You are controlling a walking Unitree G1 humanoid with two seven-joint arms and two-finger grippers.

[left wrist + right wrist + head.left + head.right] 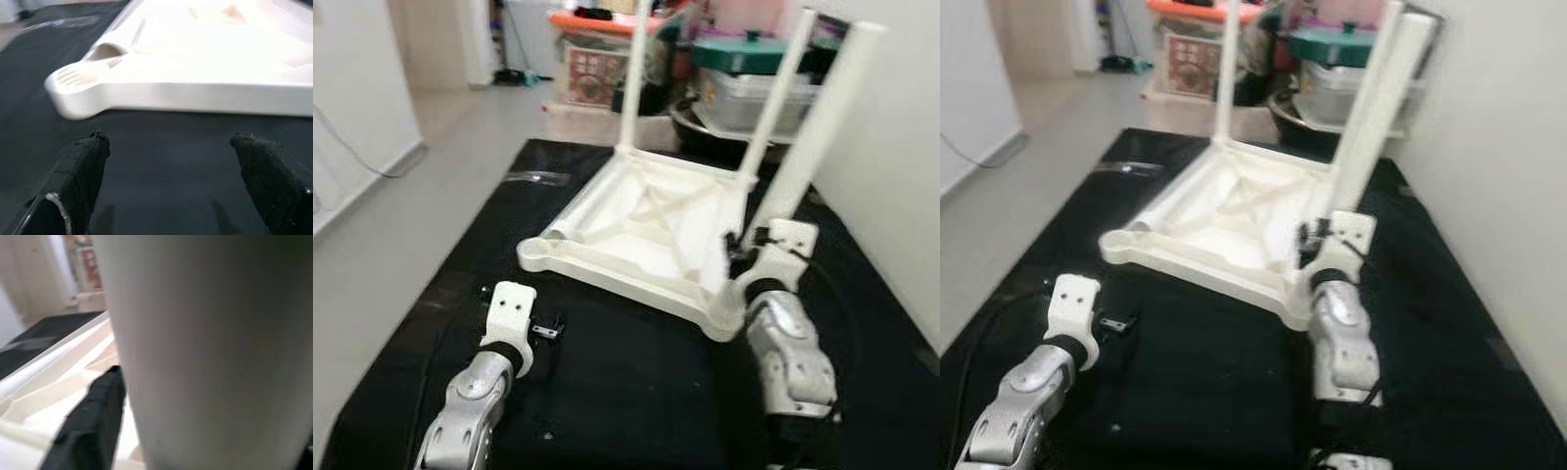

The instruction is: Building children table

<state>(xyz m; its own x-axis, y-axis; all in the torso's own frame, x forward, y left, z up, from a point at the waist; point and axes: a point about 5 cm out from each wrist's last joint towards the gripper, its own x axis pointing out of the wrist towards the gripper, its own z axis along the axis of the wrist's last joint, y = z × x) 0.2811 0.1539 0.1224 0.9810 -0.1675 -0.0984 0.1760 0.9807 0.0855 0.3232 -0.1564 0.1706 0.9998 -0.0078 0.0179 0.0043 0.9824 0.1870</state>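
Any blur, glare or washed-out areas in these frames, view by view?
Both eye views are softly blurred; left wrist view blows out the white tabletop, its fingertips fairly sharp; right wrist view has the table leg too near, a featureless blur.

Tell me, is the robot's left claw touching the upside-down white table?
Apart. Left wrist view shows black mat between the open left gripper and the tabletop.

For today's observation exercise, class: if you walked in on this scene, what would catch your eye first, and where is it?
A white children's table lies upside down on a black mat, with three legs pointing up. The right gripper is at the near right corner, its fingers around the thick white leg there. The left gripper hovers open over the mat, facing the corner socket that has no leg.
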